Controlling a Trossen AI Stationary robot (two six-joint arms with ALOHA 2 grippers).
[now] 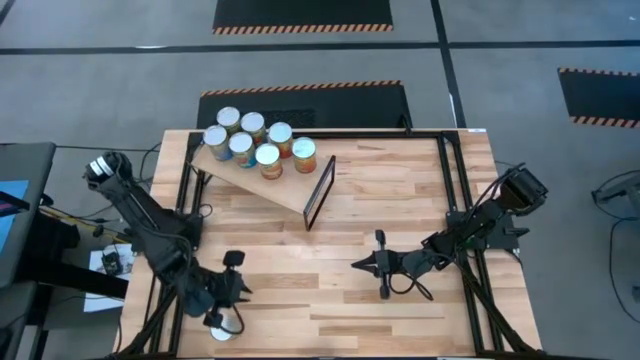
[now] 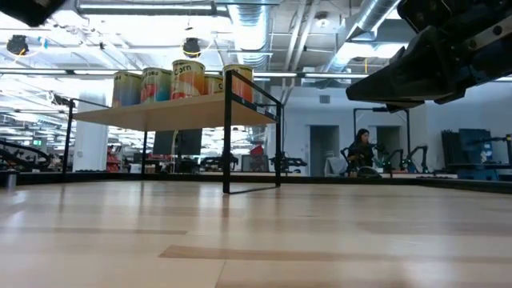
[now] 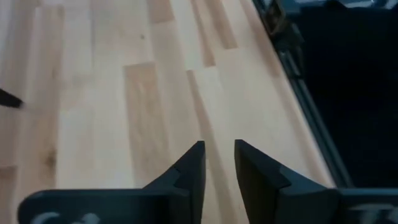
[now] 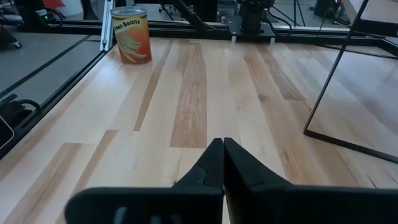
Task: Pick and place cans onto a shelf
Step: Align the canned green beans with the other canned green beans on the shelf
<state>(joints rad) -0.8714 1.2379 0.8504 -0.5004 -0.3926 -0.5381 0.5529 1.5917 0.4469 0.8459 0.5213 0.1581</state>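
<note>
Several cans (image 1: 255, 140) stand upright on the slanted plywood shelf (image 1: 262, 185) at the table's far left; its black frame (image 1: 318, 190) stands at its right end. They also show in the low view (image 2: 186, 78). One orange-labelled can (image 4: 130, 34) stands on its base on the table near the near left corner (image 1: 222, 328). My left gripper (image 1: 240, 288) hovers just beyond that can, fingers a little apart and empty (image 3: 219, 162). My right gripper (image 1: 357, 265) is shut and empty over the table's middle (image 4: 222, 149), pointing toward the left.
Black rails (image 1: 455, 190) run along the wooden tabletop (image 1: 400, 180). The open frame under the shelf (image 2: 252, 136) stands on the table. Bare wood lies between the two grippers. A person (image 2: 360, 152) sits in the room behind.
</note>
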